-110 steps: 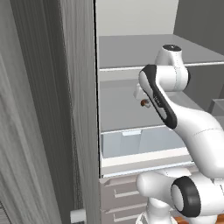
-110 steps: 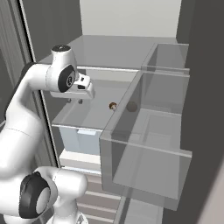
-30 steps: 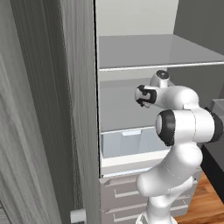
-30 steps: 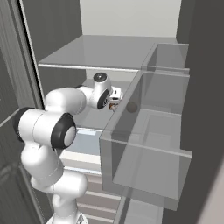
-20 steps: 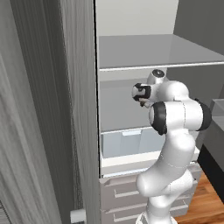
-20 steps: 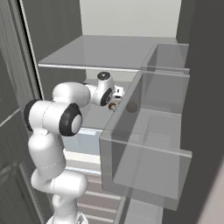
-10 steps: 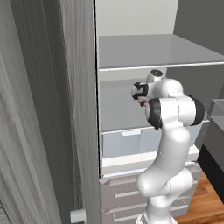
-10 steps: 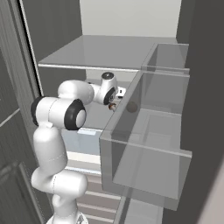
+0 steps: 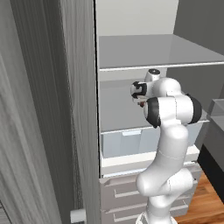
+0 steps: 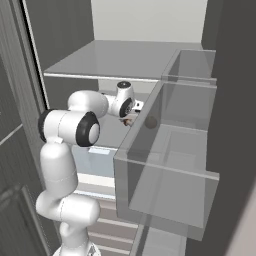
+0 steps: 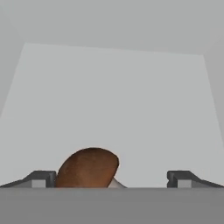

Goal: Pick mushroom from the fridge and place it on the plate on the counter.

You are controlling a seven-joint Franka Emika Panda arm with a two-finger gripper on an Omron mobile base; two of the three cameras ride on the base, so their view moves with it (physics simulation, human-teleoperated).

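Your gripper stands wide open with nothing gripped; the mushroom lies low in the hand view, hard against the left finger and off-centre. Shift until it sits midway between the tips, then close gently. At mid-frame of the left base view it rests on the fridge shelf. Since half a second ago, the arm has hardly moved.

Both base cameras are looking from behind-left and behind-right into the fridge; the hand camera is skimming its shelf closely.
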